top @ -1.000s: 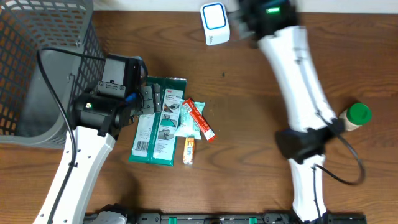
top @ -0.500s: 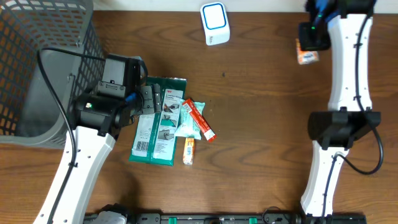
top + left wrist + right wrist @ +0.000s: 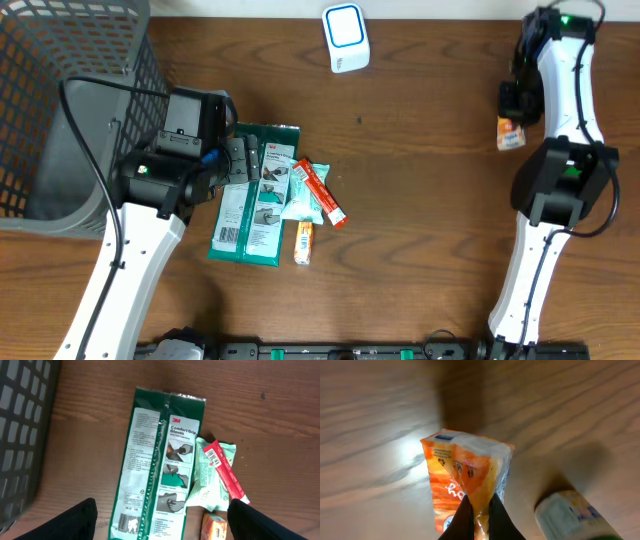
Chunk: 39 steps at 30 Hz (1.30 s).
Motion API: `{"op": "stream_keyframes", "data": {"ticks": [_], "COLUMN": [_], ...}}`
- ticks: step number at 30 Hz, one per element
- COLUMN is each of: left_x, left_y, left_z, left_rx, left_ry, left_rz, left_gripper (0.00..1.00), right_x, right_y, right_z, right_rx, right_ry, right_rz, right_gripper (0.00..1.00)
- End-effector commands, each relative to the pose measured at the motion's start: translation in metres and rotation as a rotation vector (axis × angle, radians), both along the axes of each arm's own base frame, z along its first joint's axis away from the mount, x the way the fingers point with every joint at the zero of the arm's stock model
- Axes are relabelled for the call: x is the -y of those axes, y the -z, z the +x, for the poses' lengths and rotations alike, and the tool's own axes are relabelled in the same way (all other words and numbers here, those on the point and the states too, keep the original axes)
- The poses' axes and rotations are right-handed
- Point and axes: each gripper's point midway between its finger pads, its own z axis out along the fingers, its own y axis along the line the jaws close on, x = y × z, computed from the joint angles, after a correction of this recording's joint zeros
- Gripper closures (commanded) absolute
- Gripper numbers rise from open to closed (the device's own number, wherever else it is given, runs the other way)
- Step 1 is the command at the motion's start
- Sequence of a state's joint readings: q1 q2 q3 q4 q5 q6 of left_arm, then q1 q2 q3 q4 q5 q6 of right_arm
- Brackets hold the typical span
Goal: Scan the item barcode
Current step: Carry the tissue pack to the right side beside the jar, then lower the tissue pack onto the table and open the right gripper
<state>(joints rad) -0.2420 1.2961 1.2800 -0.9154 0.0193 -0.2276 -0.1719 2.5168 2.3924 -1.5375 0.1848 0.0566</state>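
Overhead view: wooden table (image 3: pixel 420 200) with a grey mesh basket (image 3: pixel 60 90) at its left edge. The left arm (image 3: pixel 140 250) reaches up from the near side beside the basket. The right arm (image 3: pixel 560 120) stretches along the right side of the table.

A green glove pack (image 3: pixel 160 460) lies flat just right of the basket, and the left gripper (image 3: pixel 162 505) hangs over it with fingers (image 3: pixel 75 520) spread wide, holding nothing. A white scanner (image 3: pixel 345 38) stands at the far edge, centre. A pale green sachet (image 3: pixel 210 475) touches the pack's right edge, with a red stick packet (image 3: pixel 225 472) lying across it and a small orange item (image 3: pixel 303 243) just below.

Right wrist view: the right gripper (image 3: pixel 477 512) has its fingers pressed together on the edge of an orange packet (image 3: pixel 465 475), held over the table's right side, well apart from the scanner. A bottle (image 3: pixel 570 515) lies near it
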Motion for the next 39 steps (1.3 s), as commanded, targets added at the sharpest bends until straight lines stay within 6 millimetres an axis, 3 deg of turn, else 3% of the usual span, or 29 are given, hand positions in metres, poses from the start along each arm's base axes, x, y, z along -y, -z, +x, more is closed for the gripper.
{"op": "stream_keyframes", "data": {"ticks": [1, 3, 4, 5, 7, 8, 21, 32, 35, 39], "left_x": [-0.003, -0.003, -0.003, -0.003, -0.003, -0.003, -0.003, -0.003, -0.003, -0.003], "left_y": [-0.004, -0.004, -0.004, -0.004, -0.004, -0.004, -0.004, -0.004, -0.004, -0.004], "left_z": [0.003, 0.003, 0.003, 0.003, 0.003, 0.003, 0.003, 0.003, 0.003, 0.003], "left_rx": [0.011, 0.011, 0.011, 0.011, 0.011, 0.011, 0.011, 0.011, 0.011, 0.011], "left_ry": [0.000, 0.000, 0.000, 0.000, 0.000, 0.000, 0.000, 0.000, 0.000, 0.000], "left_rz": [0.015, 0.015, 0.016, 0.016, 0.015, 0.015, 0.016, 0.015, 0.016, 0.015], "left_gripper": [0.16, 0.16, 0.16, 0.16, 0.16, 0.16, 0.16, 0.16, 0.16, 0.16], "right_x": [0.022, 0.028, 0.030, 0.032, 0.035, 0.036, 0.036, 0.028, 0.004, -0.050], "right_y": [0.002, 0.003, 0.003, 0.003, 0.003, 0.003, 0.001, -0.030, -0.029, -0.036], "right_z": [-0.006, -0.007, -0.008, -0.009, -0.011, -0.011, -0.013, -0.007, -0.002, 0.014], "right_rx": [0.001, 0.002, 0.002, 0.001, -0.003, -0.004, -0.010, 0.065, 0.093, 0.167], "right_ry": [0.053, 0.067, 0.072, 0.076, 0.084, 0.087, 0.068, 0.072, 0.079, 0.088], "right_rz": [-0.030, -0.029, -0.029, -0.029, -0.028, -0.025, -0.014, 0.020, 0.161, 0.467], "right_gripper": [0.99, 0.95, 0.88, 0.69, 0.15, 0.01, 0.01, 0.01, 0.01, 0.01]}}
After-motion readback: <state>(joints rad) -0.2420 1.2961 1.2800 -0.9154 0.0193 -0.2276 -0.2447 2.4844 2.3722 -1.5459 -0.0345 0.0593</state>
